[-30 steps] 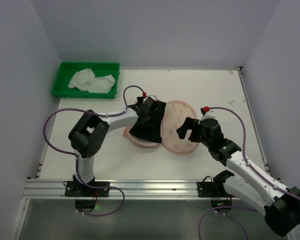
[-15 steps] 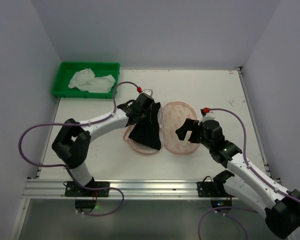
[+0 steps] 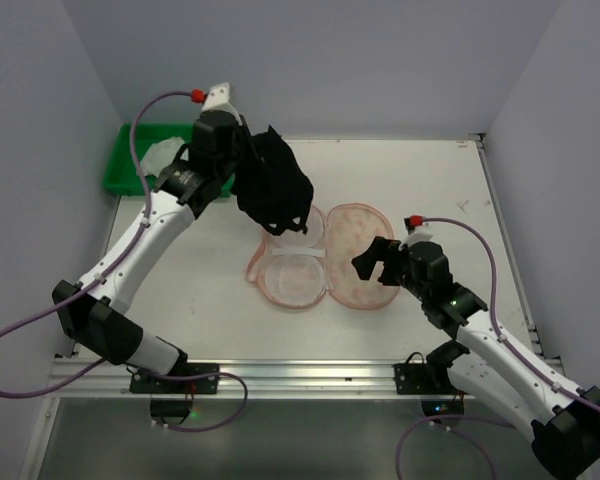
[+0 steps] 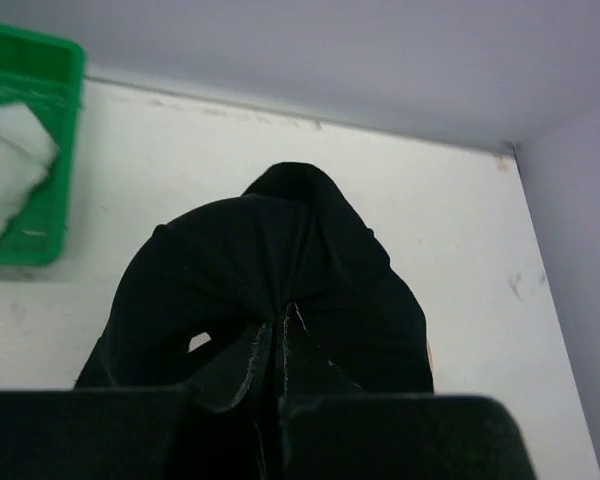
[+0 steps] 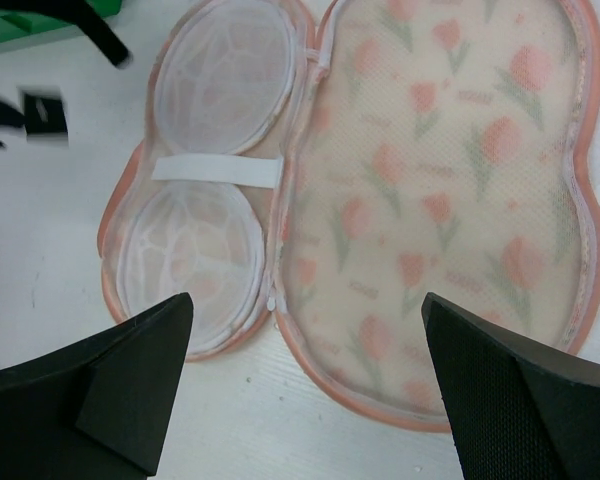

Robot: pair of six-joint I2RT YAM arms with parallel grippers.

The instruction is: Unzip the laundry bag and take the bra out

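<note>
The laundry bag (image 3: 355,255) lies open flat on the table, its printed lid to the right and its pale mesh cups (image 3: 292,272) to the left; it fills the right wrist view (image 5: 430,200). My left gripper (image 3: 242,170) is raised high above the table's back left and is shut on the black bra (image 3: 275,185), which hangs bunched from it, clear of the bag. In the left wrist view the bra (image 4: 270,260) drapes over the closed fingertips (image 4: 280,325). My right gripper (image 3: 376,258) is open and empty, hovering over the bag's near right edge (image 5: 310,330).
A green plastic tray (image 3: 130,175) with white cloth (image 3: 170,160) stands at the back left, partly behind my left arm; it also shows in the left wrist view (image 4: 40,150). White walls close in the table on three sides. A metal rail (image 3: 280,375) runs along the near edge.
My left gripper has lifted the bra out of the bag's left half, up and back-left toward the tray. The mesh cups now lie bare. The right gripper has barely moved.
</note>
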